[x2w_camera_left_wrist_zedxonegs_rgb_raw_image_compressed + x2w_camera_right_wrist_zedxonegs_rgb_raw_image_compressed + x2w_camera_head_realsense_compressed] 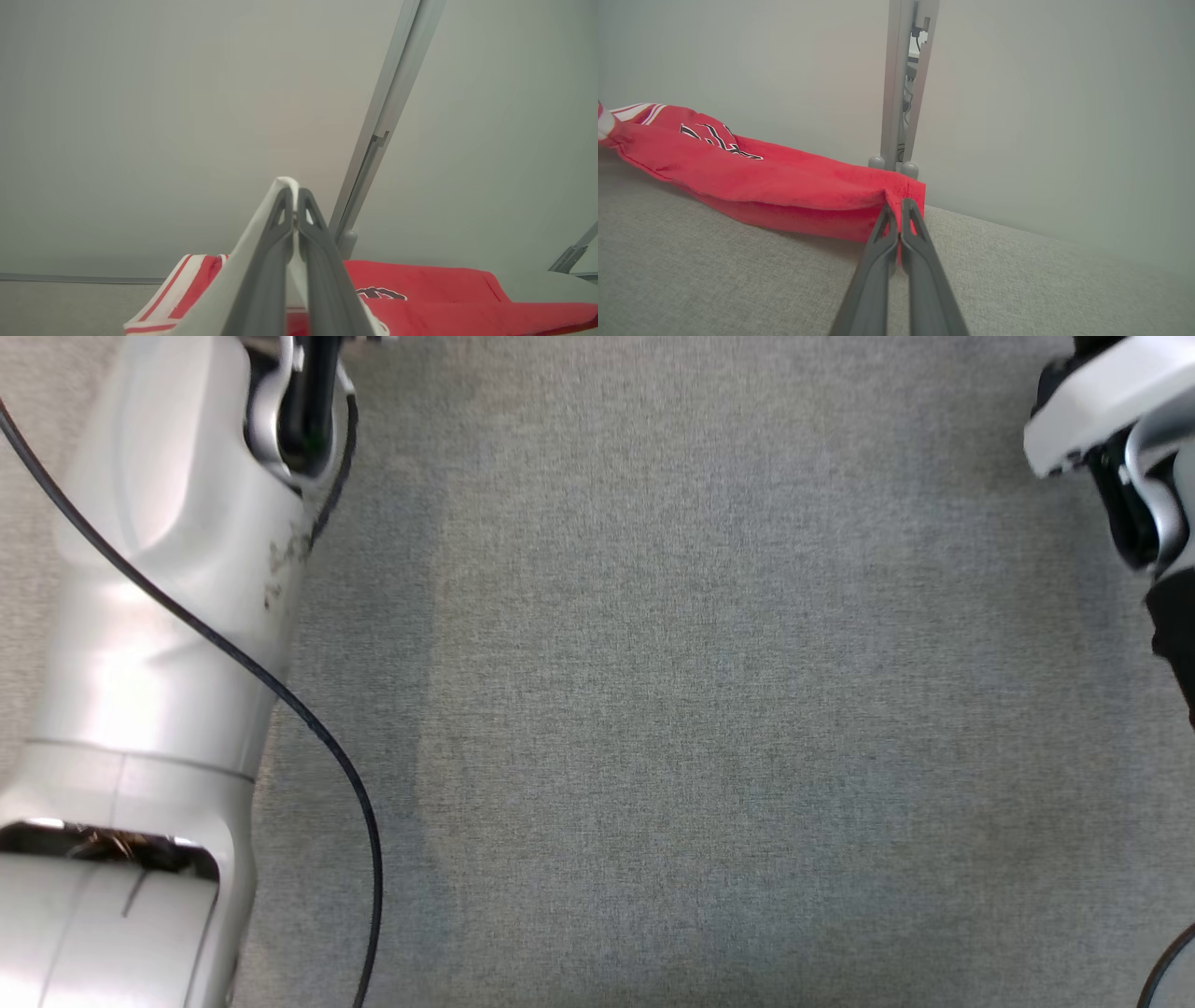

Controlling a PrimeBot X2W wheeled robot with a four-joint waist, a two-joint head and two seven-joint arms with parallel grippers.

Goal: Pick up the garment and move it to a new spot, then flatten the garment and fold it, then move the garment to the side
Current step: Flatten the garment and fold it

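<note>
**A:** Where is the garment, and what have you got hold of?

**B:** The red garment [775, 182] is held stretched above the grey worktop [714, 280] between my two claws. My right claw [896, 207] is closed on a red hem corner. My left claw [295, 196] is pinched on a white-trimmed edge.

**A:** How will it handle?

**B:** Soft, light and limp, I'd judge. It sags between grips and would bunch if I slacken. Edges and corners are the places to hold. The left end I'm gripping is clear of the worktop.
</note>
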